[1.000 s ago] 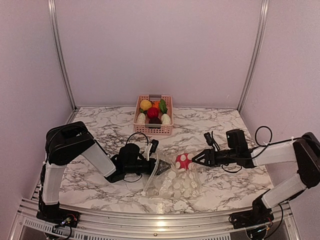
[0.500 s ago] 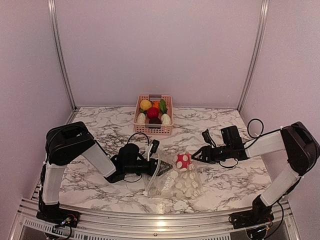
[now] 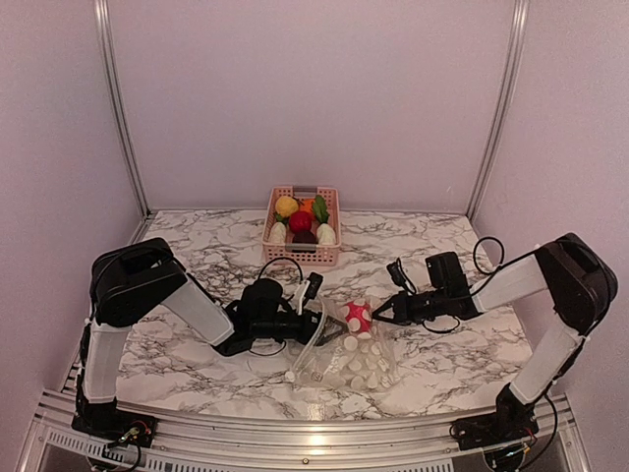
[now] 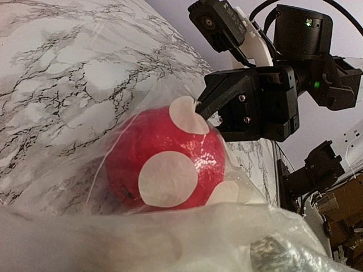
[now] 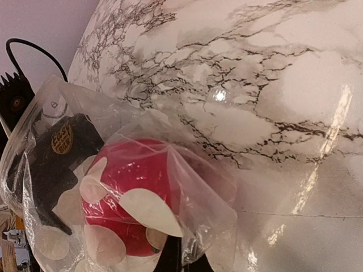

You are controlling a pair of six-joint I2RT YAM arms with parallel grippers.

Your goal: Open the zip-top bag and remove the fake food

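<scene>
zip-top bag [image 3: 349,356] lying on table [image 3: 197,246], red fake food [image 4: 164,164] inside | right end effector [image 3: 375,314] apparently pinched closed on bag film | left end effector [image 3: 333,332]: mostly open | film floppy, slick; take mouth edge

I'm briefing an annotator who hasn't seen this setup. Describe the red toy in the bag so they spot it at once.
On the marble table, look near the middle of the front edge, where a clear white-dotted zip-top bag lies. The red toy sits inside its far end. Unlike the toys in the pink basket at the back, it alone is wrapped in plastic.
</scene>
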